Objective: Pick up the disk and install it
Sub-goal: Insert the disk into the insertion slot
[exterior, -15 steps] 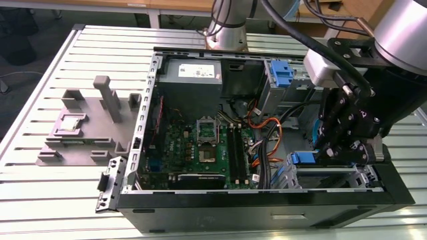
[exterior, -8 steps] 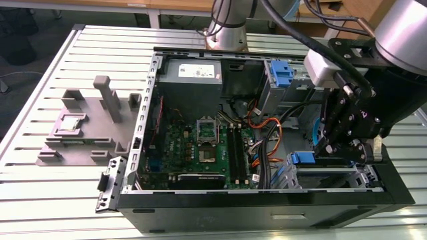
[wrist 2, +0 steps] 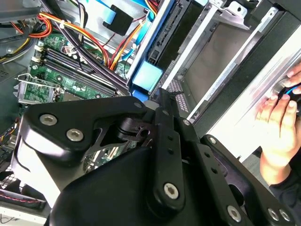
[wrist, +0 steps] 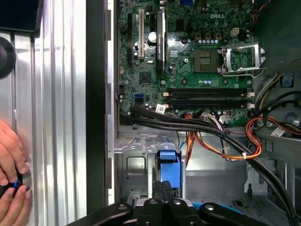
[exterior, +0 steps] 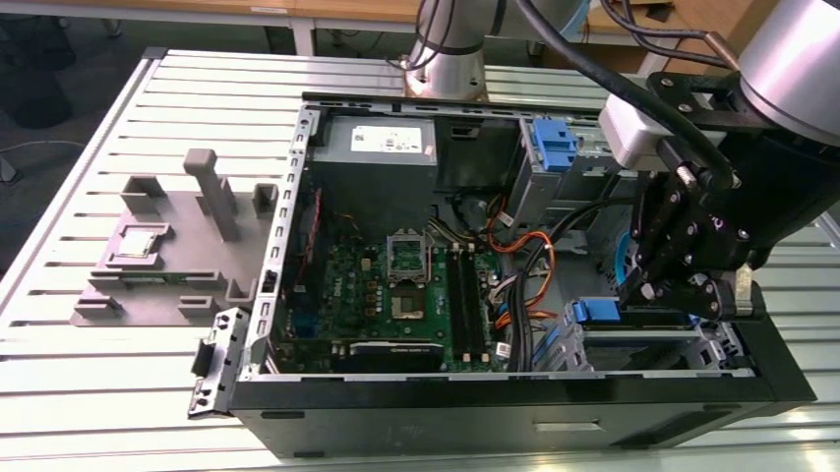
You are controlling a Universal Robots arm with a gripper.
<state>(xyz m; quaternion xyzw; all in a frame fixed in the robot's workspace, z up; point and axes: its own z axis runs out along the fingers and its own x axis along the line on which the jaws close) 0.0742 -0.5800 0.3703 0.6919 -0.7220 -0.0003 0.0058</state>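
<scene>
Disk (exterior: 597,311) stands on edge in the grey drive cage (exterior: 643,349) at the exterior view's lower right, blue carrier end showing. Gripper (wrist: 164,184) sits right at that blue end, jaws closed together with nothing between them. Motherboard (exterior: 393,285) lies beside the cage in the open PC case (exterior: 525,408). A person's hand (wrist: 11,174) rests on the slatted table (exterior: 132,383).

The gripper (wrist: 162,184) points downward, fingers (wrist: 157,192) pressed together.

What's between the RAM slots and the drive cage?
A bundle of black cables crosses between the RAM slots and the drive cage, seen in the first wrist view.
</scene>
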